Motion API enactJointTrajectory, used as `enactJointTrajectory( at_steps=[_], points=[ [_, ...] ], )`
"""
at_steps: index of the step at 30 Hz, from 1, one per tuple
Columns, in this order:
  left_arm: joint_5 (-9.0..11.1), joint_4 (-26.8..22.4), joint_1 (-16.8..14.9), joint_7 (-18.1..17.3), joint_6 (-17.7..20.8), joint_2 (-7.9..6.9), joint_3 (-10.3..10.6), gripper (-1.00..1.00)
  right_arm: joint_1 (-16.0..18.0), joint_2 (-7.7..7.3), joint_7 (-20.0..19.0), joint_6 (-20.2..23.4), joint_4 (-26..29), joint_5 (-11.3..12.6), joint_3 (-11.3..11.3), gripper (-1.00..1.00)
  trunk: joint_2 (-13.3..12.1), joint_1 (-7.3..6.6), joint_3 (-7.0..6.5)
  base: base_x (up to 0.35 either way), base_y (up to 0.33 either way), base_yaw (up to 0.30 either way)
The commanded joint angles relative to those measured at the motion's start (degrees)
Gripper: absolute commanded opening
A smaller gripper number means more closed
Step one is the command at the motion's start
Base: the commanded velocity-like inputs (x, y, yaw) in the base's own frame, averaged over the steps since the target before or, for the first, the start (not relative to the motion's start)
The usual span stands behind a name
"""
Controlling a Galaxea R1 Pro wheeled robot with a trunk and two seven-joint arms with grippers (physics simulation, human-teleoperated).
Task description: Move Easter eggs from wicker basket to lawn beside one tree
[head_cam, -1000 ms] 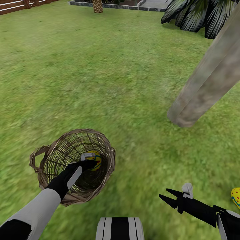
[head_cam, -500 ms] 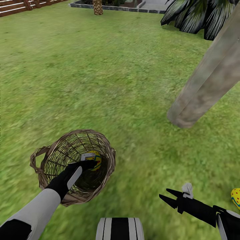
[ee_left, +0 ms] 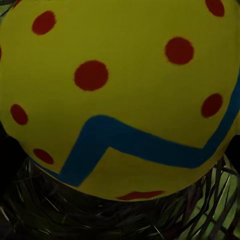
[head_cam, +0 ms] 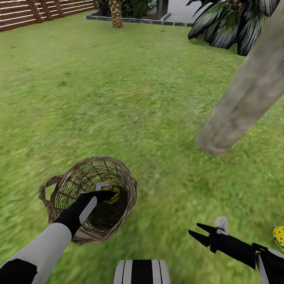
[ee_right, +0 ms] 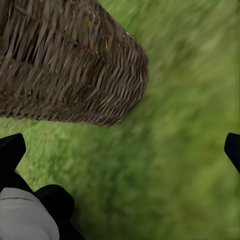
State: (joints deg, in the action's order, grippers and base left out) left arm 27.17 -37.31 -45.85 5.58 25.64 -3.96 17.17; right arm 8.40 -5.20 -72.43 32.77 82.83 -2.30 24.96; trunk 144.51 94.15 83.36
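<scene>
Down in the basket: the left gripper is deep inside the wicker basket, right at one Easter egg.
Left gripper: the egg looks huge in the left wrist view, with dark fingers at both its sides. I cannot tell if they are squeezing it yet.
Right gripper: the right gripper hangs low over the lawn, fingers apart, holding nothing.
Other egg: a second egg lies on the grass at the right edge of the head view.
Tree: the tree trunk stands on the grass, well apart from the basket.
How the egg feels: I think it is light, hard, smooth and round, so it may slip or roll.
Where to hold: across its fat middle.
Writing: none to read, just red dots and a blue zigzag.
</scene>
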Motion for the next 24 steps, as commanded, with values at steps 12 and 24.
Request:
enactJointTrajectory(
  at_steps=[12,24],
  points=[
    [0.5,-0.1,-0.2,0.7,8.9,-0.32,0.4,-1.0,0.0,0.02,-0.3,0.4,0.1,-0.2,0.1,1.0,-0.1,-0.32,-2.63,0.0,0.0,0.0],
    [0.6,-0.4,-1.3,1.0,18.8,-0.35,0.4,-1.0,0.0,0.02,-0.4,0.4,0.1,-0.2,0.1,1.0,-0.3,-0.52,-4.4,0.0,0.0,0.0]
  ],
)
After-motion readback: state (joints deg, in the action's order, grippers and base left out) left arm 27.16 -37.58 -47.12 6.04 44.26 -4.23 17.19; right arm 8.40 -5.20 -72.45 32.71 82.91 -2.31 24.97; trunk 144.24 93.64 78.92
